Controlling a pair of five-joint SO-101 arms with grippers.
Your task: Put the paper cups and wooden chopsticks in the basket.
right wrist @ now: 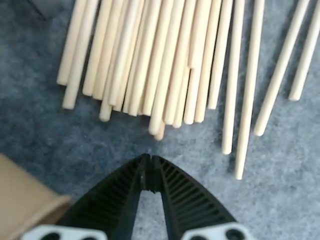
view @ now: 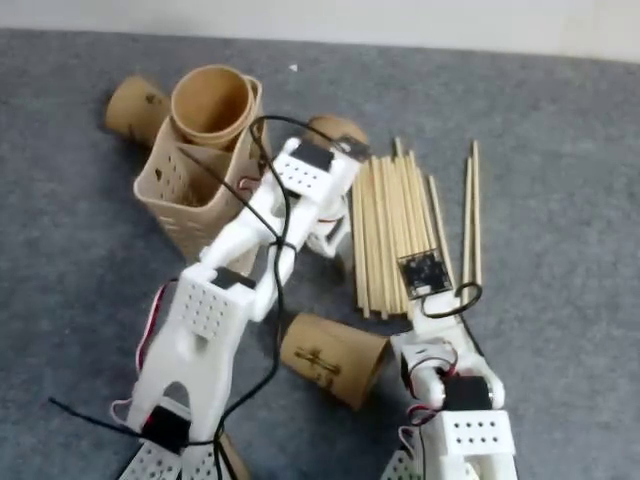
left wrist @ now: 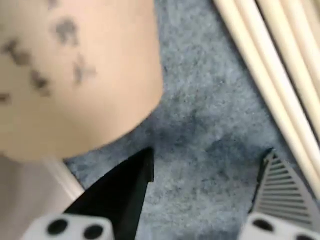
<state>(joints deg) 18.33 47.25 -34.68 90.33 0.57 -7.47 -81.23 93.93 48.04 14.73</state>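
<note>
Chopsticks [view: 392, 225] lie in a loose bundle on the grey carpet [view: 560, 150], right of the basket [view: 190, 195], with two loose sticks [view: 470, 205] a little apart on the far side of the bundle. The basket stands upright and holds an upright cup [view: 210, 100], mouth up, in one of its compartments. A second cup [view: 135, 105] lies on its side behind the basket, touching or nearly touching it. A third cup [view: 338, 130] lies just past the left arm's wrist, between the basket and the bundle. A fourth cup [view: 332, 358] lies on its side between the bases of the two arms.

The left gripper [left wrist: 205, 187] hangs low over bare carpet with its jaws spread wide and nothing between them. The printed side of a cup is close on one side of it and the edge of the chopstick bundle on the other. I cannot tell whether either finger touches the carpet.

The right gripper [right wrist: 150, 172] has its jaws pressed together and holds nothing. Its tip points at the near ends of the chopsticks, a short way from them, with the fourth cup's edge just beside it.
</note>
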